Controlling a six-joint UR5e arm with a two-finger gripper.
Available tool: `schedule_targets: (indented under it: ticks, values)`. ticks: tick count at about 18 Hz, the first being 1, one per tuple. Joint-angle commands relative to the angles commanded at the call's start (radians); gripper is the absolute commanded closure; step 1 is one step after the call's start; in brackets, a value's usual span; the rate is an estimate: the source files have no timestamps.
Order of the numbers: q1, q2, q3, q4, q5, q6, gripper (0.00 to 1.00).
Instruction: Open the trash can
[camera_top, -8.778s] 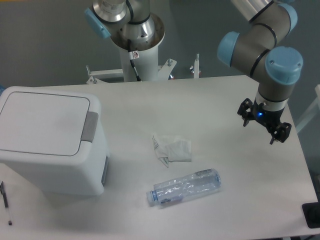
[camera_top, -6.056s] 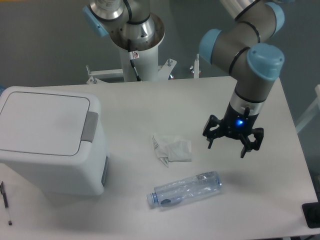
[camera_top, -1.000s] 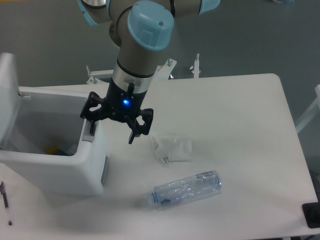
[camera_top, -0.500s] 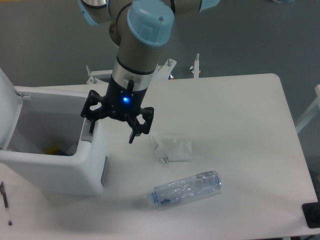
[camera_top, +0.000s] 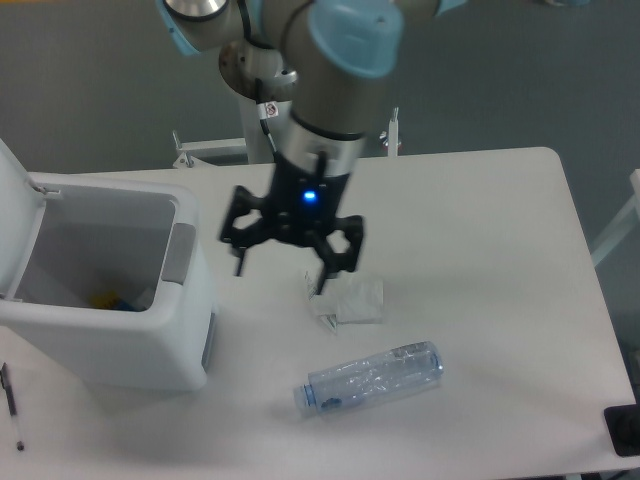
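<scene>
At the counter's left edge the large white boxy plastic trash can (camera_top: 110, 300) stands with its lid up. Beside it hangs the black two-finger claw (camera_top: 291, 252), spread and empty; best it lifts away, clear of the rim.

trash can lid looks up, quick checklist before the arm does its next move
1. Trash can lid raised: ok, swung up at the left, inside exposed.
2. End effector clear of the can: ok, it hangs to the right of the grey latch.
3. End effector empty: ok, fingers spread, nothing between them.
4. Crumpled paper undisturbed: ok, still lying where it was.
5. Plastic bottle out of the way: ok, lying near the front edge.
</scene>
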Motion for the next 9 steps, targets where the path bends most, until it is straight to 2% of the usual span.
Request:
schedule_targets:
  ticks: [3, 7, 9]
  values:
    - [0.04, -0.052, 0.009, -0.008, 0.117, 0.083, 0.0]
    - [0.06, -0.1, 0.055, -0.002, 0.129, 0.155, 0.0]
    - [0.08, -0.123, 0.058, 0.008, 0.164, 0.25, 0.0]
